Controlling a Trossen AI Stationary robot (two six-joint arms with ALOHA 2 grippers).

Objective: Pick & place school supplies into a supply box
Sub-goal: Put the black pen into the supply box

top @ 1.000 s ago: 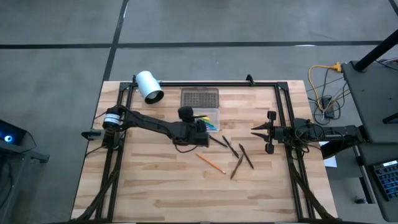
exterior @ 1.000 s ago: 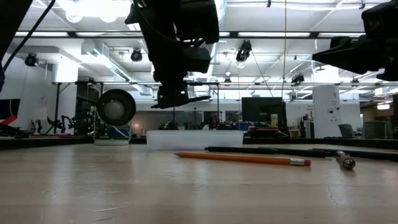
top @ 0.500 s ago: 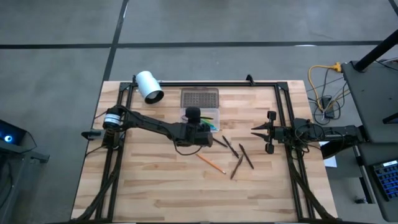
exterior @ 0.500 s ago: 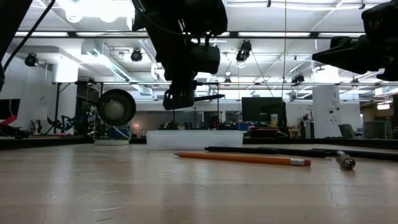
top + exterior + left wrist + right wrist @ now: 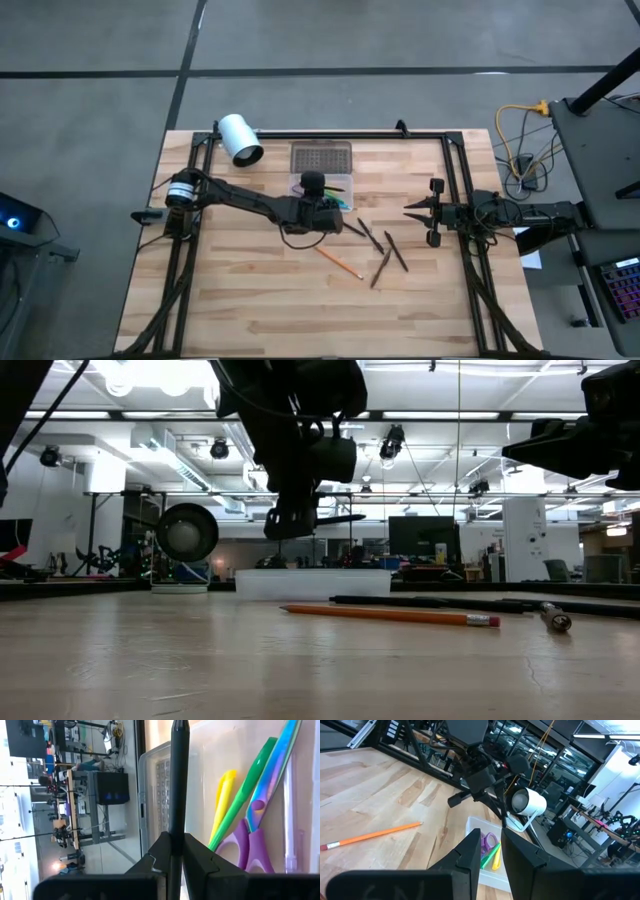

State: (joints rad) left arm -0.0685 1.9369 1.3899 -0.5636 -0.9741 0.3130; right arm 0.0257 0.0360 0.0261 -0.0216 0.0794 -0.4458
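Over the supply box (image 5: 334, 190): left gripper (image 5: 175, 851) clamped on a dark pen (image 5: 177, 780), pen raised above the box's open tray. Inside tray: purple-handled scissors (image 5: 256, 827), green marker (image 5: 243, 792), yellow marker (image 5: 223, 800). Dotted grey lid (image 5: 321, 157) lying just behind tray. On tabletop near the box: orange pencil (image 5: 339, 262) and several dark pens (image 5: 384, 255). At table's right edge: right gripper (image 5: 432, 211) parked, fingers slightly parted, holding nothing. White cylinder (image 5: 240, 139) at back left.
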